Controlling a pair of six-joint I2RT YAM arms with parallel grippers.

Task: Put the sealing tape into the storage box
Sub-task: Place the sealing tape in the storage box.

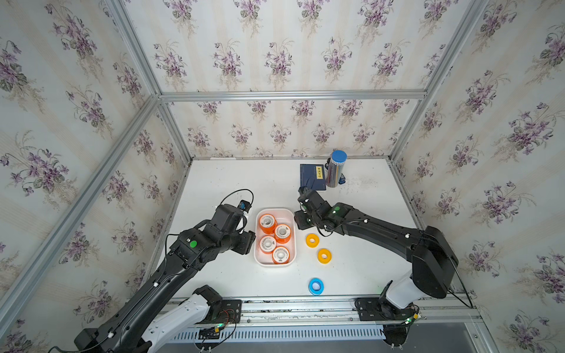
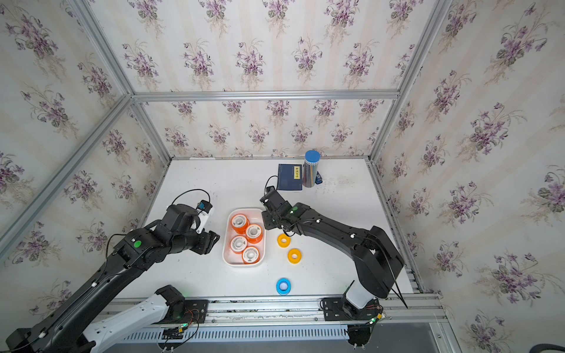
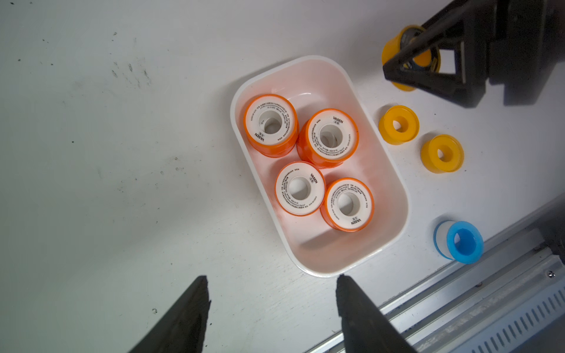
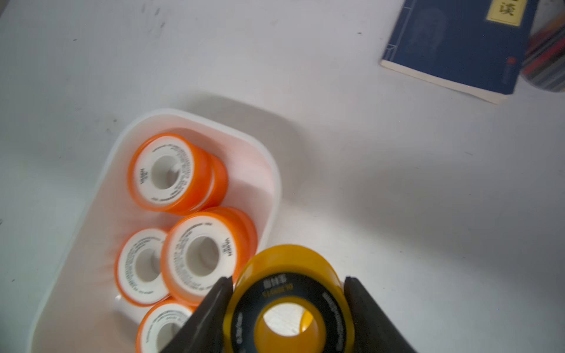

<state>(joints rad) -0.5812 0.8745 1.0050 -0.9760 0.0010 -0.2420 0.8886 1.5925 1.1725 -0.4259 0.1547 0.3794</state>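
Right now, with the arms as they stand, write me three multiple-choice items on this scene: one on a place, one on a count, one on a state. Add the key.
1. Relative to the storage box, the blue spool lies:
A inside it; B outside it, near the front rail; C under it.

2. How many yellow spools lie loose on the table?
A one; B four; C two.

3. The right gripper is:
A shut on a yellow spool; B open and empty; C shut on the blue spool.

Key: 1 B, it sits on bare table by the rail. 2 C, both top views show two beside the box. 3 A, the right wrist view shows the jaws against the spool's sides.
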